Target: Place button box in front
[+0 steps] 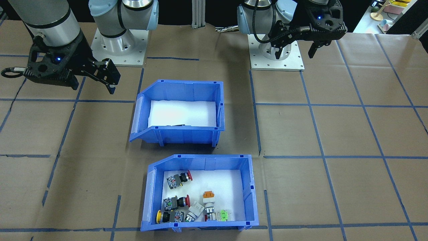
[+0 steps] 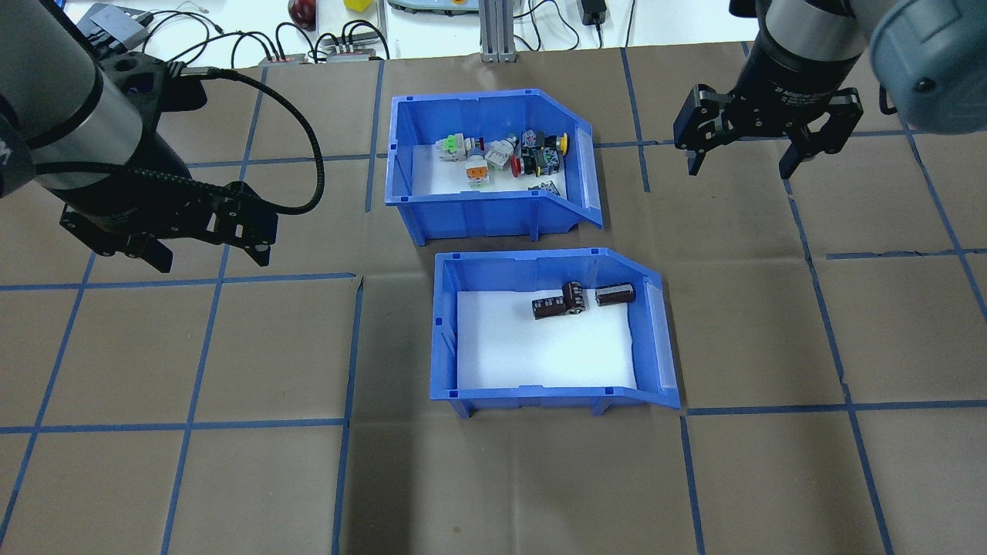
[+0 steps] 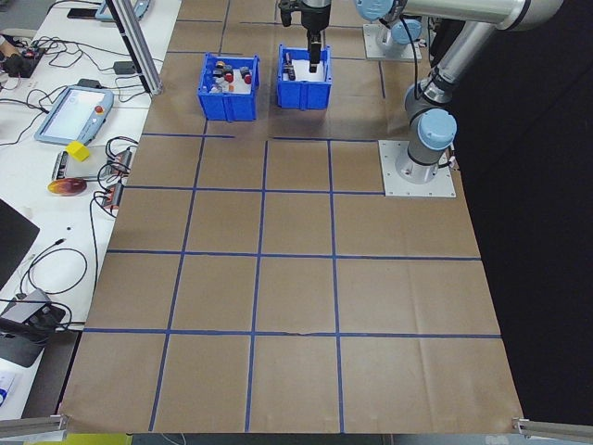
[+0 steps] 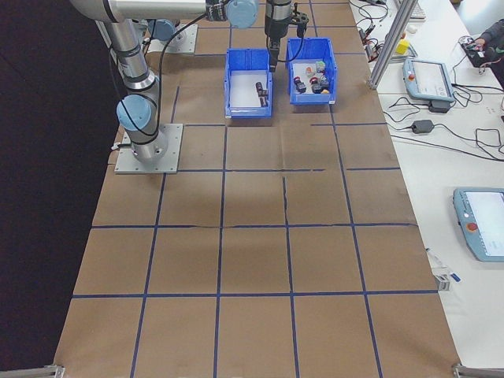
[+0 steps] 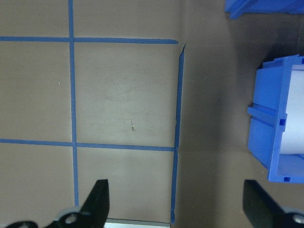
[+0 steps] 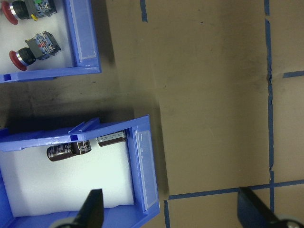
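The button box (image 2: pixel 470 206) is a blue bin with a white liner holding push buttons (image 2: pixel 501 154) with red, yellow, orange and green caps. It stands on the far side of the table, and shows at the bottom of the front-facing view (image 1: pixel 200 163). My left gripper (image 2: pixel 210 258) hangs open over bare paper to the left of both bins, its fingers (image 5: pixel 97 202) wide apart. My right gripper (image 2: pixel 742 163) is open too, above the paper to the right of the button box, with nothing between its fingers (image 6: pixel 92 211).
A second blue bin (image 2: pixel 540 397) with dark cylinders (image 2: pixel 567 301) stands directly on the robot's side of the button box, nearly touching it. Blue tape lines grid the brown paper. Cables and tablets lie beyond the table's far edge (image 2: pixel 324 46).
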